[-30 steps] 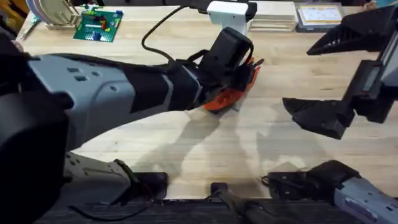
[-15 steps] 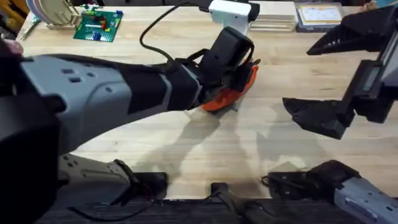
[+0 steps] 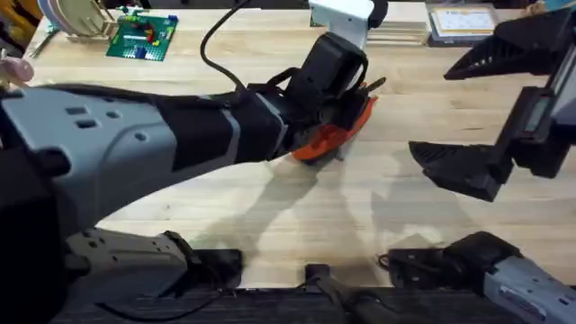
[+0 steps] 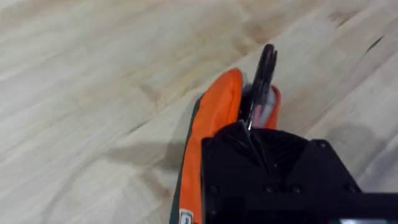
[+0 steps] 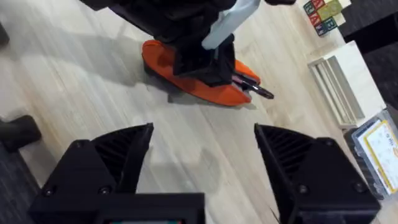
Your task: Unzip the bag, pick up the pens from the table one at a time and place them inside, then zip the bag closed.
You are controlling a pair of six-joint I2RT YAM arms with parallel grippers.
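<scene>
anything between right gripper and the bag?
Nothing. In the right wrist view, only bare table lies between the open right gripper and the bag, which the left gripper is working over, with a pen sticking out.

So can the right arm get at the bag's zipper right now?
Probably not cleanly. The left gripper sits right over the orange bag, with a pen sticking out of one end. The right gripper hangs open and apart, with bare table between.

Our left arm [image 3: 162, 135] has a grey shell, a black forearm and a looping black cable; our right gripper [image 5: 202, 168] has black ribbed angular fingers.
</scene>
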